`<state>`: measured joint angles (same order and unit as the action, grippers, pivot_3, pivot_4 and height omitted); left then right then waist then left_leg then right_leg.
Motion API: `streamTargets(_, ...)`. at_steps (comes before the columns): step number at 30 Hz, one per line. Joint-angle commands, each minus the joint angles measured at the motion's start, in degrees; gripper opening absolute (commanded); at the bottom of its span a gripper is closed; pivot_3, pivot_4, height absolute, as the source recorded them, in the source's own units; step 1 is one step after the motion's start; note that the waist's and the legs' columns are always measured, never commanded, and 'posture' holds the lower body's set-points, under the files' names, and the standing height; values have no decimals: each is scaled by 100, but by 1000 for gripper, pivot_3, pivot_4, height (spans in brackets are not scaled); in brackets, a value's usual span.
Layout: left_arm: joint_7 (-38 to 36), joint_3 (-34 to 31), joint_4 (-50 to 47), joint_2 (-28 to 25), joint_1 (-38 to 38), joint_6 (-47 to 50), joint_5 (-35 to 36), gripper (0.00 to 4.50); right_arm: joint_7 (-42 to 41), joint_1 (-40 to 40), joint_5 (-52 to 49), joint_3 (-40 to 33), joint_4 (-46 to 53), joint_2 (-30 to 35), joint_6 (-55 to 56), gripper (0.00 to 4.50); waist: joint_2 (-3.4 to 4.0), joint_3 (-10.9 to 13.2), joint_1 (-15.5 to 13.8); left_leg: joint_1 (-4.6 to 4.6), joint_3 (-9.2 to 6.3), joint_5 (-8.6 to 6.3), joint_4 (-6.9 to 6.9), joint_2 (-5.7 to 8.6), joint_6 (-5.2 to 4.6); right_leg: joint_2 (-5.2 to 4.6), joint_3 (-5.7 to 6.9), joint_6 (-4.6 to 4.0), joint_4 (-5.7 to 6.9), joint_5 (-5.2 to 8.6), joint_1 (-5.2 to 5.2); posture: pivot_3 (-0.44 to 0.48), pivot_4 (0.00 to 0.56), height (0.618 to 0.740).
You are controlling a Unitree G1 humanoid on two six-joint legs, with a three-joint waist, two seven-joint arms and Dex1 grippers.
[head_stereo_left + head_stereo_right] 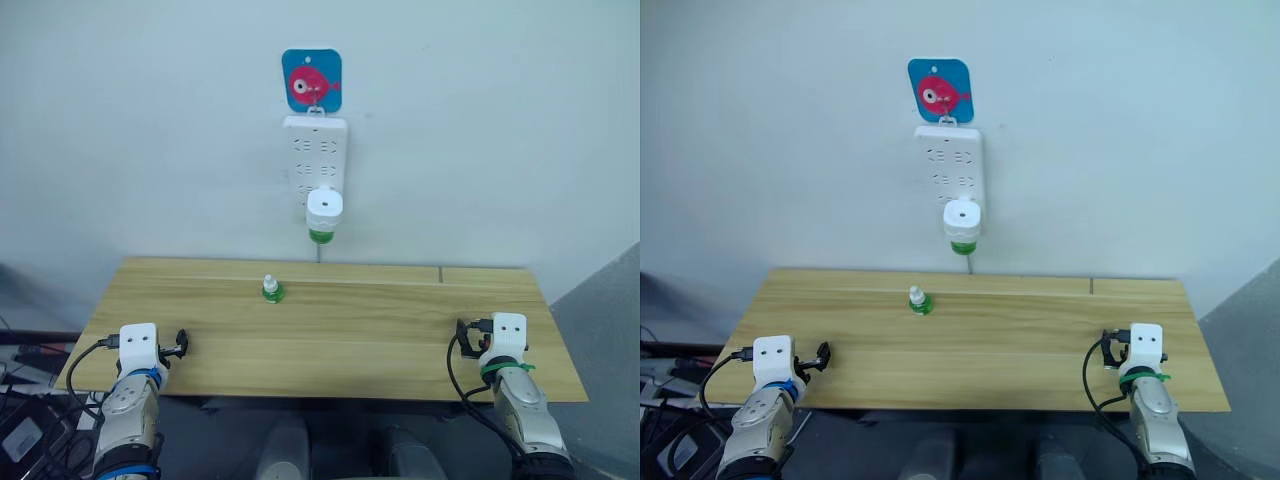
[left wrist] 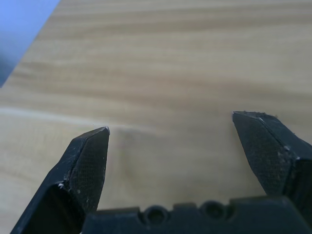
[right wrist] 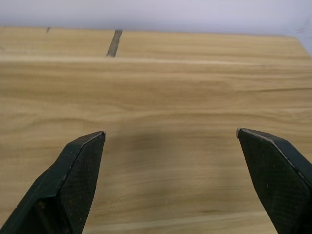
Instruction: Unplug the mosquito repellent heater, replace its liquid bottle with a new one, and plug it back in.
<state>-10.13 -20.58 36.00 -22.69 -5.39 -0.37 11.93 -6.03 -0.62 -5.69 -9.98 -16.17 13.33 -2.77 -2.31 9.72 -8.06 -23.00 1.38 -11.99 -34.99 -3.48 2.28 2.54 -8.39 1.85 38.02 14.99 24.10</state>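
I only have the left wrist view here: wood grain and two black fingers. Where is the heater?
Observer: The mosquito repellent heater is plugged into the white power strip on the wall, above the table's far edge.
Operator: Any spare bottle?
Observer: A small green-based bottle stands upright on the table, below the heater.
Operator: And the right pincer?
Observer: The right pincer is open over bare wood, like the left pincer.

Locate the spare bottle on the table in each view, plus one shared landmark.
Left eye: spare bottle upright at the table's far centre, below the heater.
Right eye: same bottle, far centre.
Left wrist: bare wood between open fingers.
Right wrist: likewise.
Landmark: fish sticker above the power strip.
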Motion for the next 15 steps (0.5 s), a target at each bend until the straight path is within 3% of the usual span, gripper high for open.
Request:
streamTargets(1, -69, -32, -466, 52, -66, 213, 170, 4500, -52, -15, -27, -165, 261, 159, 106, 4490, -6, -5, -2, 0, 0, 0, 0, 1, 0, 0, 2, 1, 0, 1, -1, 389, 176, 740)
streamTargets(4, -549, -84, -1226, -74, 90, 467, 487, 4500, -254, -126, -145, -72, 746, 195, -47, 4490, -9, -4, 35, -3, -7, 0, 1, -7, 0, 7, 9, 1, 2, 2, 2, 351, 167, 740)
streamTargets(7, -1760, -94, -2174, -530, 236, 690, 1060, 4500, -860, -454, -389, 172, 1936, 400, -466, 4490, -10, -5, 83, -2, -12, -1, 5, -15, 1, 16, 8, -5, 8, 5, 5, 333, 155, 740)
streamTargets(10, -2537, -210, -2536, -919, 191, 1048, 1564, 4500, -1182, -693, -624, 250, 2858, 565, -869, 4490, -8, -4, 124, -1, -17, -1, 7, -18, 1, 17, 11, -11, 10, 8, 4, 332, 157, 740)
streamTargets(15, -3603, -87, -2958, -1650, -500, 1850, 2217, 4500, -1545, -584, -1668, 363, 4521, 684, -1995, 4490, -9, -3, 182, -3, -22, -1, -2, -14, 1, 15, 16, -11, 8, 8, -1, 346, 157, 740)
